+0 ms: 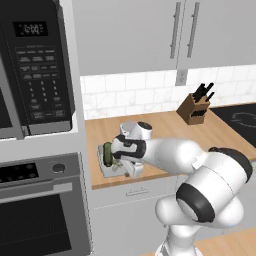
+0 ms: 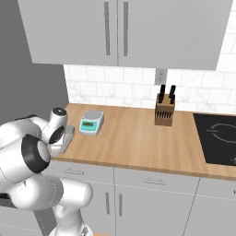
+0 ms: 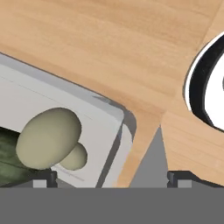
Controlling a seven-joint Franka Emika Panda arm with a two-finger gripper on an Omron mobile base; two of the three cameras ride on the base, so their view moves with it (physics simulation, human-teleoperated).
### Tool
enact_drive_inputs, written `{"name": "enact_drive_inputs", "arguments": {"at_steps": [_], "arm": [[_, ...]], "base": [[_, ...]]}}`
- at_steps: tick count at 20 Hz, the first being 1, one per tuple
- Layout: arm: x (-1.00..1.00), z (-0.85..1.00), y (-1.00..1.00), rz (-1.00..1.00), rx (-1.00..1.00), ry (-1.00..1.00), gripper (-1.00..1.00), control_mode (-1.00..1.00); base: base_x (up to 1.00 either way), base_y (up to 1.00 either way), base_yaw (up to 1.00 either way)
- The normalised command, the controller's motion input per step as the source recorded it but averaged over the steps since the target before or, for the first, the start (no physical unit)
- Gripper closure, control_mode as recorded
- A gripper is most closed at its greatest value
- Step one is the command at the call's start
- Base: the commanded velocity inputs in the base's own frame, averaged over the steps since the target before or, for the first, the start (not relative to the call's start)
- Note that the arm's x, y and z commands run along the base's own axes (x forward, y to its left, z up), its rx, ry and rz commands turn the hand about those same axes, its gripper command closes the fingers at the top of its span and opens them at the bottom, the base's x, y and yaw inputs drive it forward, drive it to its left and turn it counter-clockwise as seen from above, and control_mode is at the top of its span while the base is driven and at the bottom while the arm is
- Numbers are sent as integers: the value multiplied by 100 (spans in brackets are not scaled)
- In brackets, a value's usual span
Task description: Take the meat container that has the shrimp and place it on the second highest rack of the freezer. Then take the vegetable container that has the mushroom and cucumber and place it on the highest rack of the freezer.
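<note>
Knife block [image 1: 194, 111], scale [image 2: 91, 122] on counter [image 2: 138, 138]

Beige mushroom [image 3: 48, 138], dark green cucumber [image 3: 8, 155]

The arm [image 1: 200, 165] reaches forward and left, wrist bent down, jaws spread.

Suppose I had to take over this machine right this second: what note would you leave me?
Gripper: down at the vegetable container on the wooden counter; its fingers straddle the container's rim. It has not closed on it yet.
Mushroom and cucumber: lying in that container, near the counter's left end beside the oven.
Done: I can't say; the shrimp container and the freezer aren't in front of us right now.
Left: grip the vegetable container, lift it, carry it to the freezer's highest rack.
</note>
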Motion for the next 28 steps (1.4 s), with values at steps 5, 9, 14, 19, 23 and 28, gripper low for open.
{"name": "enact_drive_inputs", "arguments": {"at_steps": [5, 9, 14, 19, 23, 28], "arm": [[23, -22, 11, 0, 0, 1, 100, -100], [18, -29, 10, -1, 0, 1, 100, -100], [0, -16, 4, -1, 0, 1, 100, -100], [-20, -9, 1, -4, 0, 0, 100, -100], [-17, 0, 1, 0, 0, 0, 100, -100], [-19, 7, -8, 0, 0, 0, 100, -100]], "base": [[0, 0, 0], [0, 0, 0], [0, 0, 0], [0, 0, 0], [0, 0, 0], [0, 0, 0]]}}
